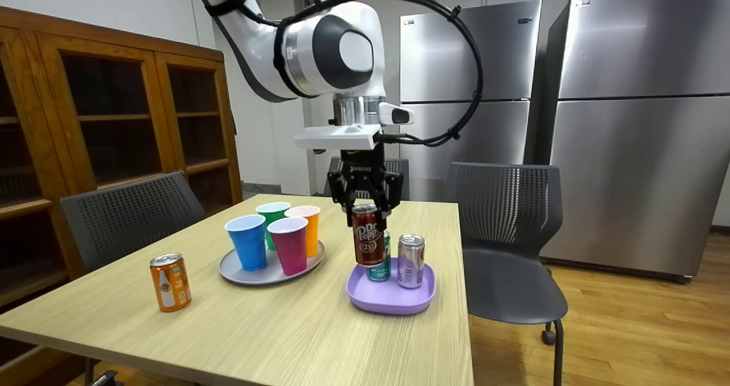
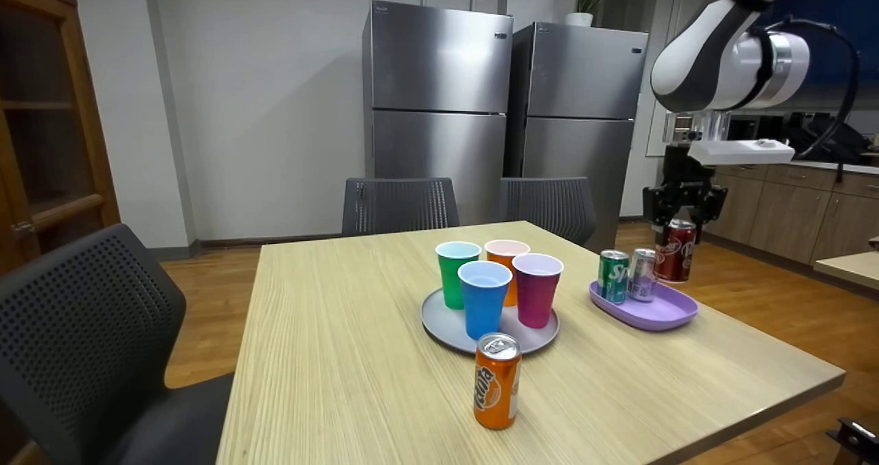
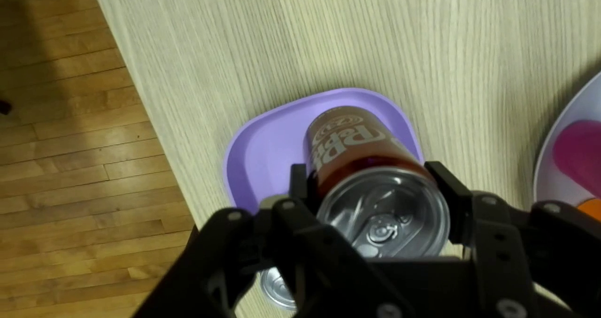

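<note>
A dark red Dr Pepper can (image 1: 368, 243) is held upright in the air by my gripper (image 1: 365, 217), whose fingers press on both sides near its top. Beneath it lies a shallow purple tray (image 1: 390, 306), and the can's base is above the tray surface. On that tray stand a green Sprite can (image 2: 613, 277) and a silver can (image 2: 643, 273), close beside each other. In the wrist view the held can (image 3: 361, 142) shows its lid toward the camera and covers part of the tray (image 3: 267, 153). The silver can (image 3: 277, 287) is mostly hidden behind the gripper there.
A grey plate (image 1: 242, 276) carries several cups: blue (image 1: 248, 243), magenta (image 1: 290, 246), green and orange. An orange Fanta can (image 2: 497, 382) stands on the wooden table near the plate. Dark chairs (image 1: 505, 243) surround the table. The tray lies near a table edge.
</note>
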Controlling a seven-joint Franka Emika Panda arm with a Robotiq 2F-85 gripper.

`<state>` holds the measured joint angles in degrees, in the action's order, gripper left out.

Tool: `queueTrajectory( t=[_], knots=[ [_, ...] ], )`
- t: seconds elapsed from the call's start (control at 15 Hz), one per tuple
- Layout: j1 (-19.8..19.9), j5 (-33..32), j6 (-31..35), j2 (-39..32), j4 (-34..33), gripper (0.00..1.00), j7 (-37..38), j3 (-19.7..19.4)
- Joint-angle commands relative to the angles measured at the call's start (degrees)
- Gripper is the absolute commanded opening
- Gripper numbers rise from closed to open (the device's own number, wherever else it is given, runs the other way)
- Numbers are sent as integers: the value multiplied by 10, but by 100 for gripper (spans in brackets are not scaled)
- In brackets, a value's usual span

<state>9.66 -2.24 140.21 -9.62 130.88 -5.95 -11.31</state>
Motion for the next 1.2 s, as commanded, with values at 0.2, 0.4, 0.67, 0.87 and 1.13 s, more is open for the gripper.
queueTrajectory(
  t=[0.2, 0.4, 0.67, 0.87, 1.13],
  knots=[
    [24, 32, 22, -69, -53, 38, -1, 5],
    [32, 49, 25, -98, -76, 38, -4, 8],
    [41, 62, 22, -133, -104, 38, -4, 11],
    [47, 68, 21, -156, -125, 38, -4, 14],
    [53, 73, 18, -181, -149, 38, -1, 15]
  ],
)
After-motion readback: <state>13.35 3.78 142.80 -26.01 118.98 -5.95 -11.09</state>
